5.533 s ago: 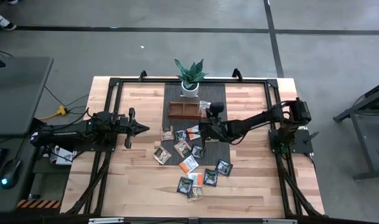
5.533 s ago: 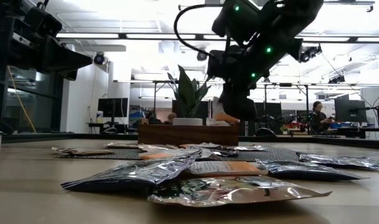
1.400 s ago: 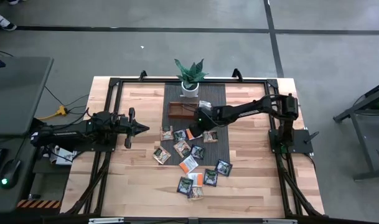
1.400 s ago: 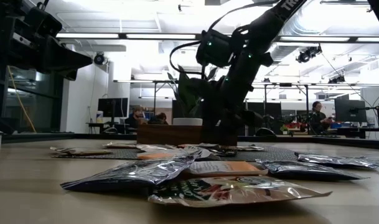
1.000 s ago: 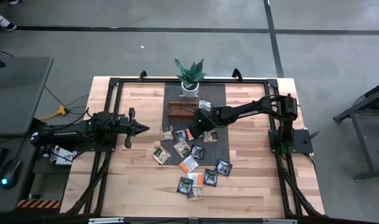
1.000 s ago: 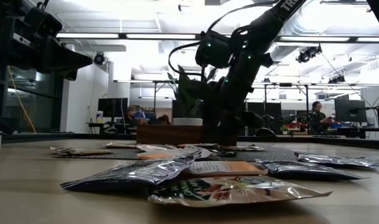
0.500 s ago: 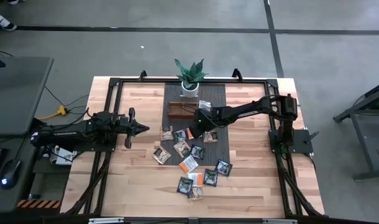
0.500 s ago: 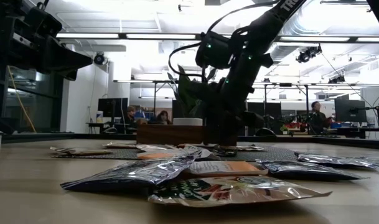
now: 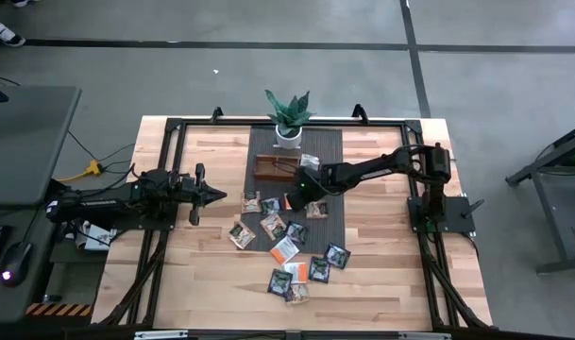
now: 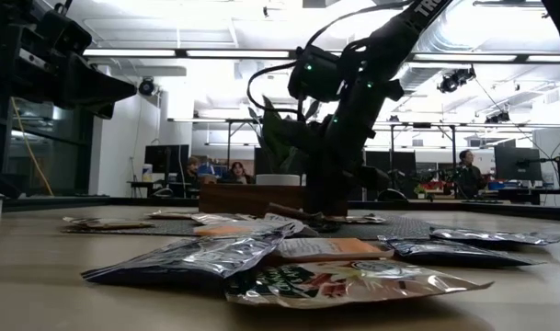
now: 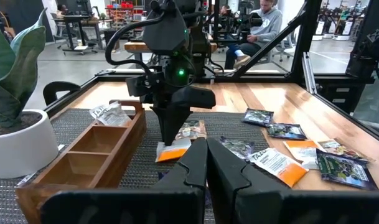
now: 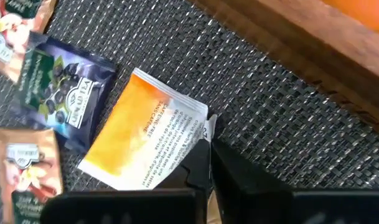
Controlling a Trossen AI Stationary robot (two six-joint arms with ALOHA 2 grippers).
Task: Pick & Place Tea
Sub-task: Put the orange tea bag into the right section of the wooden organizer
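An orange-and-white tea sachet lies on the dark mat just in front of the brown wooden tray. My right gripper slants down onto it and is shut on it. Several more tea sachets lie flat on the mat and on the wood nearer the front edge. One silvery sachet rests at the tray's right end. My left gripper waits shut and level over the table's left side, away from the tea. My right gripper pinches the orange-and-white sachet by its white edge at one corner, between its two fingers. The fingers come slanting down from the table's right side. Most of the sachet lies on the mat; the pinched edge is slightly raised.
A green plant in a white pot stands behind the tray at the far edge. A dark blue sachet and a tan one lie close to the held one. A black frame runs around the tabletop.
My right gripper has come down in front of the tray. In the low view, an edge of the sachet beneath it now stands tilted up off the mat where it lay flat before.
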